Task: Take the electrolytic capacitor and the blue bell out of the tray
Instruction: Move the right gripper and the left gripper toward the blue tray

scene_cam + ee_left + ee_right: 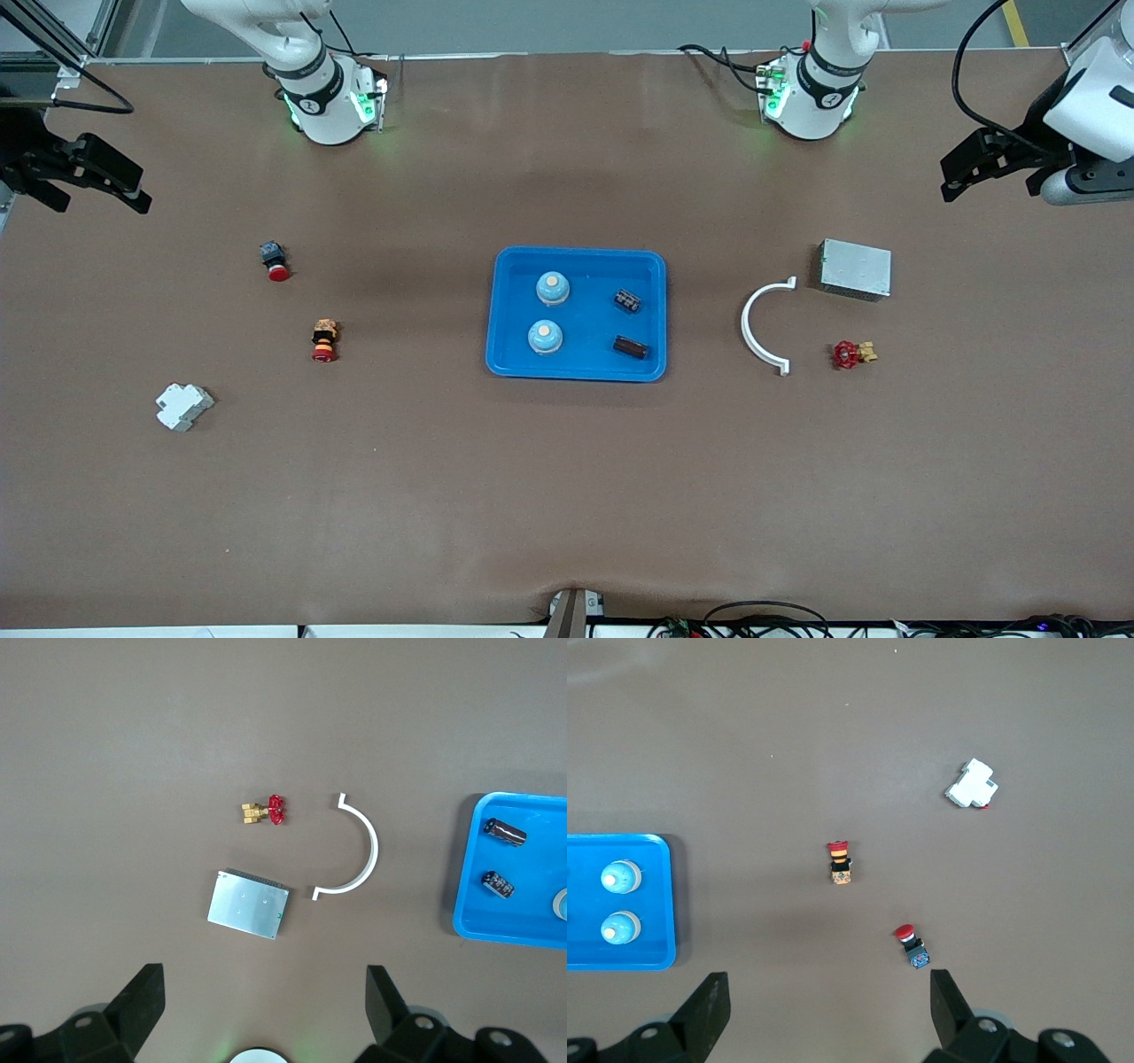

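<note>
A blue tray [585, 312] sits mid-table and holds two light-blue bells [553, 287] [545, 336] toward the right arm's end. Two dark capacitors [628, 300] [631, 347] lie in it toward the left arm's end. My left gripper [988, 182] hangs open and empty in the air at its own end of the table, over bare table beside a silver box. The left wrist view shows its gripper [264, 979], the capacitors [504, 830] and the tray [469, 904]. My right gripper [97, 190] hangs open and empty at the other end. Its wrist view shows the gripper [828, 983] and both bells [619, 875].
Toward the left arm's end lie a silver metal box [854, 268], a white curved clamp [753, 328] and a red-handled brass valve [850, 354]. Toward the right arm's end lie a red push button [275, 260], a yellow-and-red button [325, 341] and a white breaker [183, 406].
</note>
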